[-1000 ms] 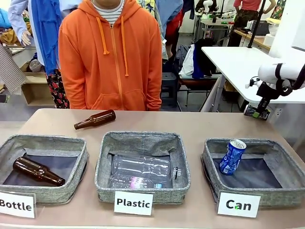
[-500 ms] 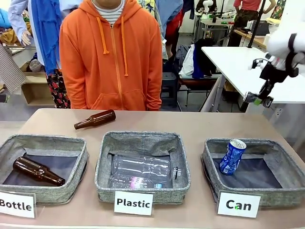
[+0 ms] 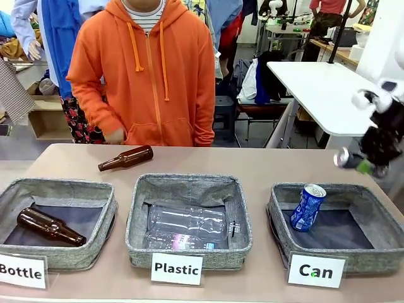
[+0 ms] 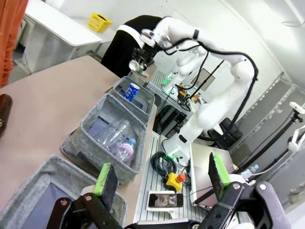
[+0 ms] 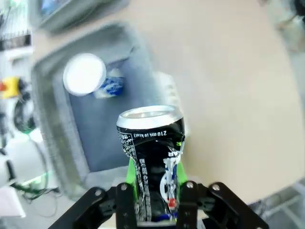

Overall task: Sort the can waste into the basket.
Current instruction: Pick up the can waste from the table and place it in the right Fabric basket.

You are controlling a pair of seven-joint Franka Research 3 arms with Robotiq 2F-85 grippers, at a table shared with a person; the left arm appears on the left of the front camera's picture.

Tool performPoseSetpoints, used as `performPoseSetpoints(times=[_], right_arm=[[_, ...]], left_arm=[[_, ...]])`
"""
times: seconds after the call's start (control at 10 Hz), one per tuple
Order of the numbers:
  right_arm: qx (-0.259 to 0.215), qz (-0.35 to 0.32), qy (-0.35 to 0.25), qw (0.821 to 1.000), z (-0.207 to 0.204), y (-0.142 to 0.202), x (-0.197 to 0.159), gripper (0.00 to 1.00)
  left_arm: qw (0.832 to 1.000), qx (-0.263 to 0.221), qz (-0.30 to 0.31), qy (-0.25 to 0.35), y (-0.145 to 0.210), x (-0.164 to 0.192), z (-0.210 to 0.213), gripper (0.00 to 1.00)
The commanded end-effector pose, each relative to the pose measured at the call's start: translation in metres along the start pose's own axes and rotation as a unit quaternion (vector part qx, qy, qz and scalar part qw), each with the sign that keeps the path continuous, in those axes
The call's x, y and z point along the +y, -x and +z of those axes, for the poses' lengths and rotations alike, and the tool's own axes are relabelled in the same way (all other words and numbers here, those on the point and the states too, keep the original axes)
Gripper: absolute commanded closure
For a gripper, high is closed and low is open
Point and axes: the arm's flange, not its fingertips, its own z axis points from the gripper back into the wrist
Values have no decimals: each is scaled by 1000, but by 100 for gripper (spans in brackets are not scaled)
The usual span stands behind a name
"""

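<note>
The crushed black can (image 5: 151, 157) sits clamped between the green pads of the right pincer (image 5: 155, 191), silver end pointing away from the wrist. In the front view that pincer (image 3: 365, 165) hangs above the far right corner of the "Can" basket (image 3: 282, 228), with the can's silver end (image 3: 341, 158) showing at its tip. The blue can (image 3: 307, 206) stands near the basket's left end, top up, its base on the dark bottom; from the right wrist it appears as a pale round top (image 5: 84, 75) inside the grey basket (image 5: 52, 119).

The left pincer (image 4: 162, 174) has its fingers apart, holding nothing, over the robot's edge of the surface (image 4: 43, 114).

Across the surface stands a person in an orange hoodie (image 3: 148, 76), one hand (image 3: 115, 135) near a brown bottle (image 3: 125, 158) lying on the surface.
</note>
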Motion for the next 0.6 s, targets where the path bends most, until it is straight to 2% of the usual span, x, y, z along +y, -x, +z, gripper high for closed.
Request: performPoseSetpoints(times=[0.0, 0.2, 0.5], right_arm=[[-14, 47, 33, 998, -24, 24, 58, 100], [-39, 70, 33, 996, -32, 43, 70, 100], [-67, 107, 16, 992, -29, 55, 58, 100]], left_arm=[[1000, -4, 1, 0, -2, -3, -1, 0], [1000, -4, 1, 0, -2, -3, -1, 0], [1000, -4, 1, 0, -2, -3, -1, 0]])
